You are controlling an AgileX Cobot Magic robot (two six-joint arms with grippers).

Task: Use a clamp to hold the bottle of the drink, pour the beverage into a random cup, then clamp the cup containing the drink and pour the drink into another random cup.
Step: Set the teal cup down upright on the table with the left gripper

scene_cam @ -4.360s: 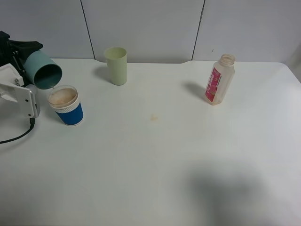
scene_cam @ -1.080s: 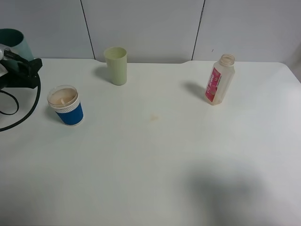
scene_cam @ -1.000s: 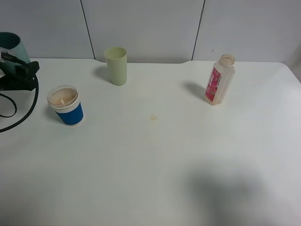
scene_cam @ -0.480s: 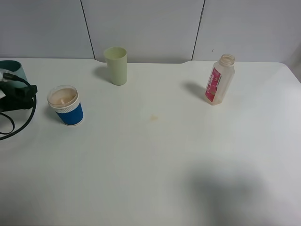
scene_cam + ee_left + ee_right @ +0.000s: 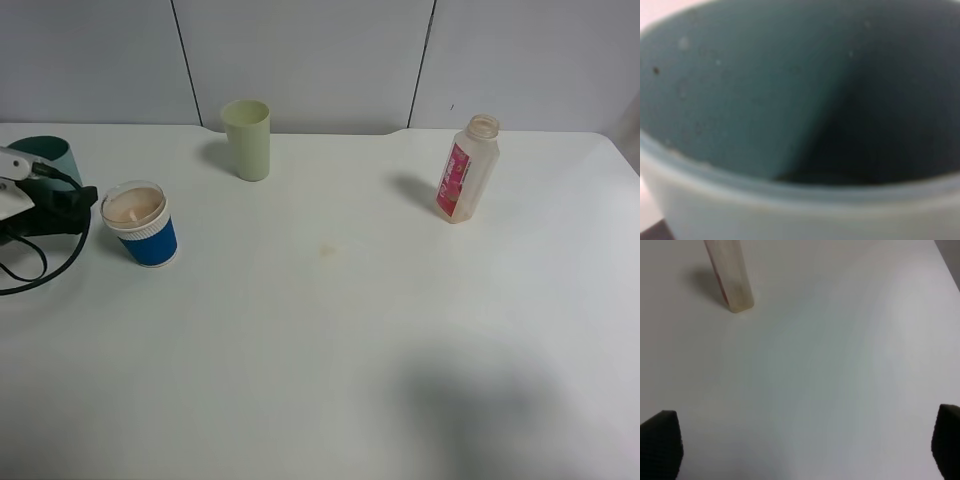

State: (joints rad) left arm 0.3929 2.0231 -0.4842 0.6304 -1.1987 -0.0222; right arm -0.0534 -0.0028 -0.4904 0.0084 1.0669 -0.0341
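Even, bright overhead light casts soft shadows; the left wrist view seems badly out of focus.

Black left hand [image 5: 45, 205], white bracket, looping black cable [image 5: 40, 265].

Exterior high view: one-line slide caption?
Left gripper holds upright teal cup beside filled blue cup; bottle stands far right.

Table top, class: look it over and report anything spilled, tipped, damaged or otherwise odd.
One thing: a small tan stain marks the white table near its middle, apart from every container, perhaps a drip. The bottle, pale green tumbler and filled blue cup all stand upright.
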